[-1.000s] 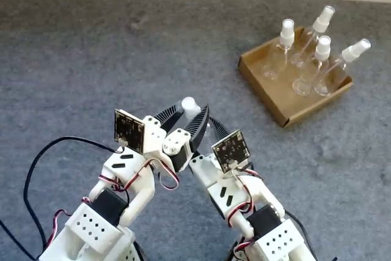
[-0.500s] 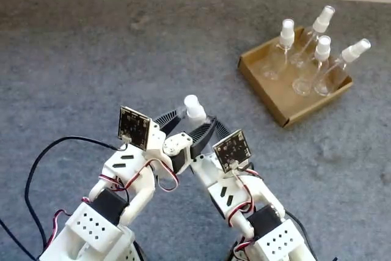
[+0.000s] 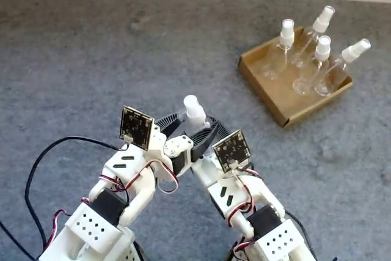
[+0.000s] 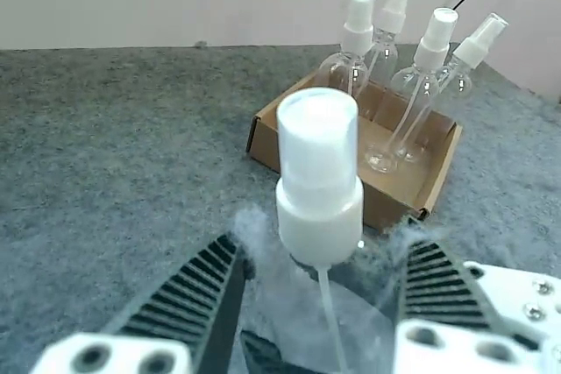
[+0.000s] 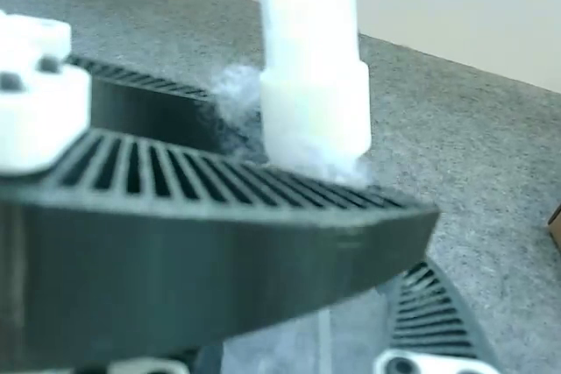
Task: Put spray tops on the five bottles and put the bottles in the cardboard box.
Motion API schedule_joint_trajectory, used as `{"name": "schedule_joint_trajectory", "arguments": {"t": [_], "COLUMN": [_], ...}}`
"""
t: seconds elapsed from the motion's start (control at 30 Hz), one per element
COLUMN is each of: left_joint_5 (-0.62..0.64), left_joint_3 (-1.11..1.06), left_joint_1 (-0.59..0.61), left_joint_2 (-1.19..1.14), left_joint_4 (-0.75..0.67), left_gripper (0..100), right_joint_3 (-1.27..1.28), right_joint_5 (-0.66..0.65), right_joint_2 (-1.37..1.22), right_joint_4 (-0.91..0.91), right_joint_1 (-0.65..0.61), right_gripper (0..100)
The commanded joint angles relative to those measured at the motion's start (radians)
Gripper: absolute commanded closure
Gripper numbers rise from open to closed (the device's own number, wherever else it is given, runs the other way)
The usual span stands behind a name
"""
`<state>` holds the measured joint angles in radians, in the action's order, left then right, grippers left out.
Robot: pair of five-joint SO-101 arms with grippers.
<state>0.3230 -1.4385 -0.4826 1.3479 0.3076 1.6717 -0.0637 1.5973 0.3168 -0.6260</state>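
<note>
Inspecting the high view, both arms enter from 6 o'clock and converge just short of the middle of the grey textured table (image 3: 91,59). Between them stands a clear plastic bottle (image 4: 307,321), upright, with a white spray top (image 4: 318,177) on its neck. The top appears fully seated, though the joint is partly masked by glare on the plastic.

The left gripper (image 4: 326,256) is partly open around the bottle. In the left wrist view its two black ribbed fingers (image 4: 210,291) flank the transparent body, with the spray top rising above them. The right gripper (image 5: 419,243) is at the same bottle, close under the spray top. Whether it is grasping or released cannot be told from the right wrist view.

A shallow brown cardboard box (image 3: 261,94) lies at 2 o'clock on the table, well apart from the held bottle. Inside it are four clear bottles (image 3: 301,84), each fitted with a white spray top. From the left wrist view, the two on the left stand roughly upright and the other two lean to the right.

A black cable (image 3: 61,139) loops over the table at 8 o'clock, beside the left arm.
</note>
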Motion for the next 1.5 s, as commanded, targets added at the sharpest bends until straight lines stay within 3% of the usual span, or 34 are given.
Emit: {"name": "schedule_joint_trajectory", "arguments": {"t": [0.0,0.23,0.43,0.63,1.0,1.27,1.47], "left_joint_5": [-0.011,-0.011,-0.011,-0.011,-0.011,-0.011,-0.012], "left_joint_3": [0.058,0.059,0.136,0.156,0.147,0.156,0.163], "left_joint_1": [0.001,0.001,0.001,0.002,0.002,0.002,0.03], "left_joint_2": [0.015,0.015,0.015,0.018,0.286,0.315,0.32], "left_joint_4": [0.009,0.02,0.17,0.203,0.35,0.465,0.476], "left_gripper": [81,81,81,81,81,81,81], "right_joint_3": [0.127,0.127,0.127,0.127,0.125,0.125,0.125], "right_joint_5": [0.006,0.006,0.006,0.006,0.006,0.006,0.006], "right_joint_2": [0.015,0.015,0.015,0.015,0.015,0.015,0.015], "right_joint_4": [0.002,0.002,0.002,0.002,0.002,0.002,0.002], "right_joint_1": [0.015,0.015,0.015,0.016,0.07,0.076,0.076], "right_gripper": [82.8,82.8,82.8,82.8,82.8,82.8,82.8]}}
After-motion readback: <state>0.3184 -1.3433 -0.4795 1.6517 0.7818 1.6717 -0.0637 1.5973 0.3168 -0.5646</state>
